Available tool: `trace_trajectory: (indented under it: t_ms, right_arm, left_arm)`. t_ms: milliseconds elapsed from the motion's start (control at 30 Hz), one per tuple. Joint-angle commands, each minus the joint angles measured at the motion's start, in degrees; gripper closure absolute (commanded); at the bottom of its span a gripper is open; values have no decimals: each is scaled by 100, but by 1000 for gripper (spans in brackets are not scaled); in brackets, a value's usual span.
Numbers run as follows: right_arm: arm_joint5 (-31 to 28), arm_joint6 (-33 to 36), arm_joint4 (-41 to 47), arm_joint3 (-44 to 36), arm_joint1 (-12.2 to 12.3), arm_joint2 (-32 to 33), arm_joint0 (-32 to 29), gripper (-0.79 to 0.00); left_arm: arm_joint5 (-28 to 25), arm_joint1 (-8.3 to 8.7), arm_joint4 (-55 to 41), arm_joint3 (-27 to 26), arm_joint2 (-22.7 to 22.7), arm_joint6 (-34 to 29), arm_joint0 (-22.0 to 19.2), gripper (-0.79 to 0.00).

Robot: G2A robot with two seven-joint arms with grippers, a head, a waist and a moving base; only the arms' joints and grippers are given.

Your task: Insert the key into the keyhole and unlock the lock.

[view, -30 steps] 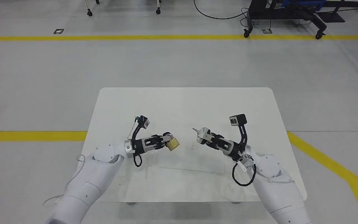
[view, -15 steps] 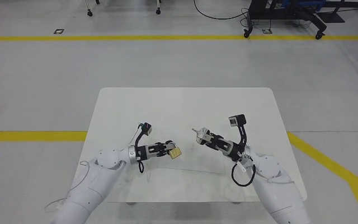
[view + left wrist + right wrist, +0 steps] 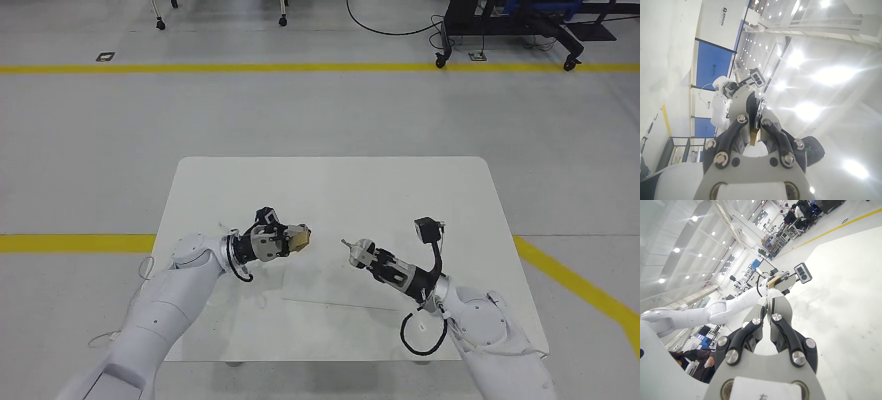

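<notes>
The white table [image 3: 400, 185] stood on a grey floor [image 3: 320, 110] crossed by yellow lines [image 3: 80, 242]. The left arm [image 3: 190, 270] came in over the table's near left corner and the right arm [image 3: 480, 310] over its near right corner, their ends pointing at each other. The left gripper [image 3: 288, 240] hung above the table a little left of its centre, about halfway between the far and near edges. It was clenched on the lock [image 3: 300, 238], a small brass padlock whose body stuck out past the fingertips toward the other arm. In the right wrist view the lock [image 3: 773, 281] showed as a brass block at the end of the far gripper. The right gripper [image 3: 360, 253] sat just right of the table's centre, its fingers [image 3: 781, 308] pinched together on the key [image 3: 347, 242], a thin silver piece. The key's tip pointed at the lock. The two were near each other but apart, with bare table showing between them in the top view.
</notes>
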Motion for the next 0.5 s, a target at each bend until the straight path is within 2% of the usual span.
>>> trace_trajectory:
  t_ms: [0,333,400,467]
  right_arm:
    - [95,-140,-261,-137,7,20,-110,0]
    - [95,-140,-261,-137,7,20,-110,0]
    - [95,-140,-261,-137,7,20,-110,0]
    - [223,-186,-395,-108,9,32,-112,0]
  left_arm:
    - [-4,3,-4,-6,-4,-5,11,0]
    - [-4,3,-4,-6,-4,-5,11,0]
    - [-363,38,851,-165,144,787,-19,0]
    - [-456,60,1358,-444,204,1445,2,0]
